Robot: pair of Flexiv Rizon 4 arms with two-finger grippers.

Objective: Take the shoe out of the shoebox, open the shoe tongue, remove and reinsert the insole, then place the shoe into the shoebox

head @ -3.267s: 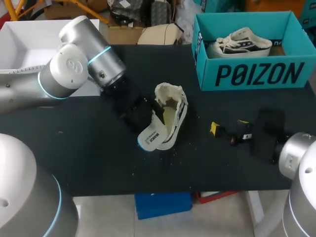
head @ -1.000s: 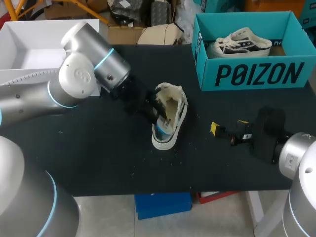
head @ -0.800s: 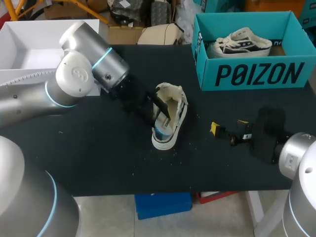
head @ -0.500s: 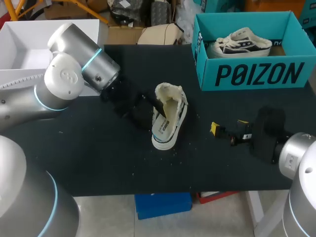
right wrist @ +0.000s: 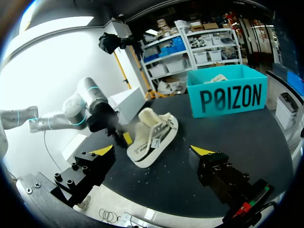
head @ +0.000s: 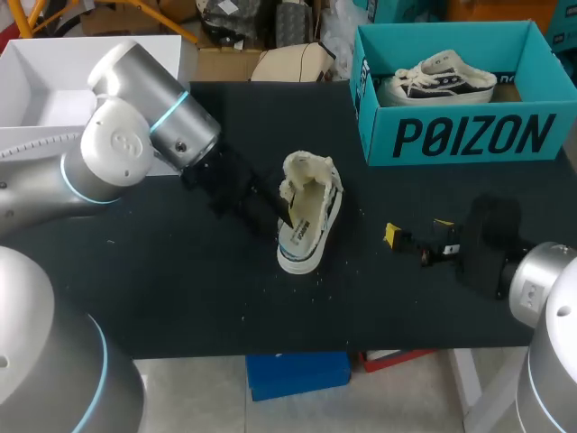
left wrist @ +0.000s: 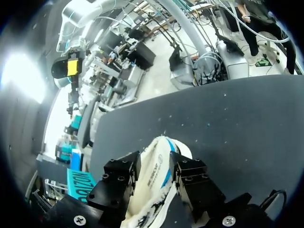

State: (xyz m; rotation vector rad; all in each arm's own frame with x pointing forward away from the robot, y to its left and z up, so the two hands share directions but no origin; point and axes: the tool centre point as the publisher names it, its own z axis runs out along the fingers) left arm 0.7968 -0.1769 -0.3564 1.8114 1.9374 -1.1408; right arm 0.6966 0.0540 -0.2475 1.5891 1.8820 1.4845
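Observation:
A cream shoe (head: 308,215) lies on the black table, tongue pulled back, its printed insole (head: 302,231) showing inside. My left gripper (head: 283,213) is at the shoe's left side wall. In the left wrist view the shoe (left wrist: 153,176) fills the gap between the two black fingers (left wrist: 118,176), which press on it from both sides. My right gripper (head: 416,233) is held open above the table to the right of the shoe, nothing between its yellow tips. From the right wrist view the shoe (right wrist: 153,134) lies ahead of that gripper (right wrist: 152,150). The teal shoebox (head: 451,135) stands at the back right.
A second shoe (head: 442,79), white with dark trim, sits inside the shoebox (right wrist: 228,95). A white open box (head: 54,86) stands at the table's back left, behind my left arm. Small white crumbs dot the table in front of the shoe.
My left gripper let go and drew back to the left, then returned to the shoe's side and closed on it. The insole has settled deeper into the shoe. The right arm stayed still.

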